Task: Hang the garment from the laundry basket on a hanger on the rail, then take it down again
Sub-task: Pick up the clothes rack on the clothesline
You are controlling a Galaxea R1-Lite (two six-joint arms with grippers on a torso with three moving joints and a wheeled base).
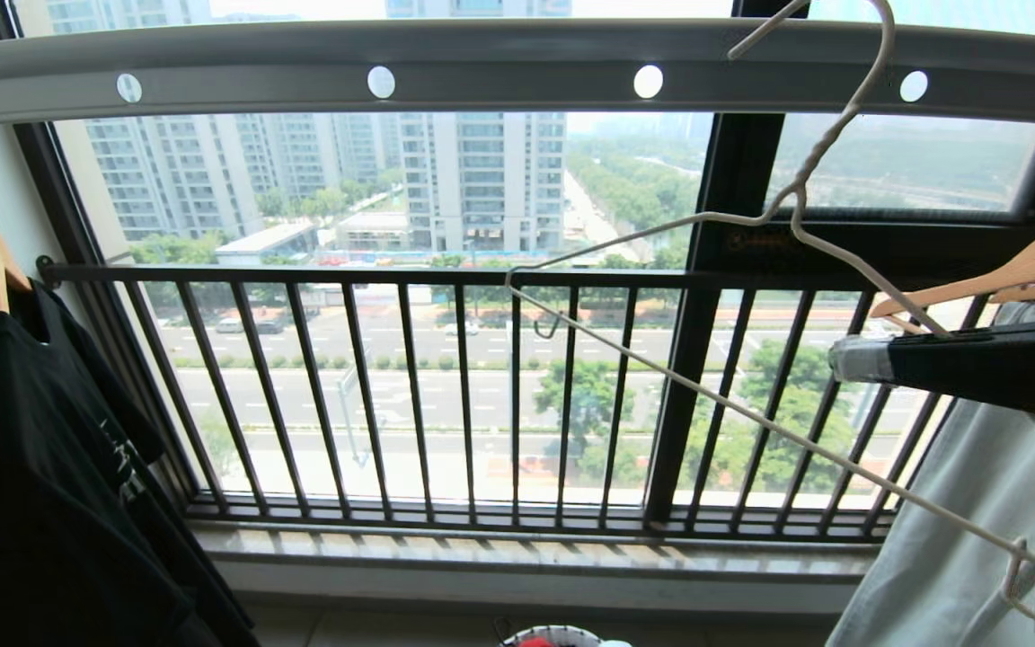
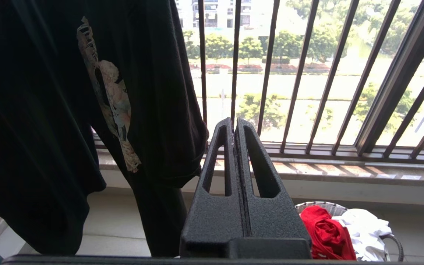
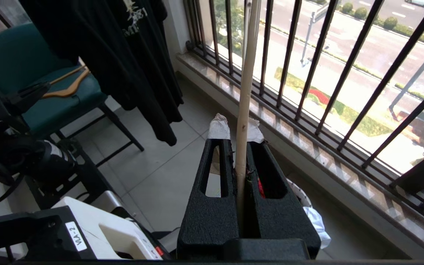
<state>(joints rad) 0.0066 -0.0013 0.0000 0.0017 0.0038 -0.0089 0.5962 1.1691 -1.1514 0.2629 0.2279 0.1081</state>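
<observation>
The pale wire hanger (image 1: 751,411) hangs tilted in front of the window, its hook up by the grey rail (image 1: 482,72); whether the hook rests on the rail I cannot tell. My right gripper (image 1: 850,359) comes in from the right and is shut on one of its wires, seen close in the right wrist view as the hanger (image 3: 242,110) pinched in the right gripper (image 3: 237,129). The red garment (image 2: 326,232) lies crumpled in the laundry basket (image 2: 329,208) on the floor, beside a white cloth (image 2: 363,228). My left gripper (image 2: 234,123) is parked low, shut and empty.
A black shirt (image 1: 32,449) hangs at the left on a wooden hanger. At the right a pale grey-green garment (image 1: 976,539) hangs on another wooden hanger (image 1: 1021,270). The barred window railing (image 1: 392,274) runs behind. A teal chair (image 3: 31,62) stands on the tiled floor.
</observation>
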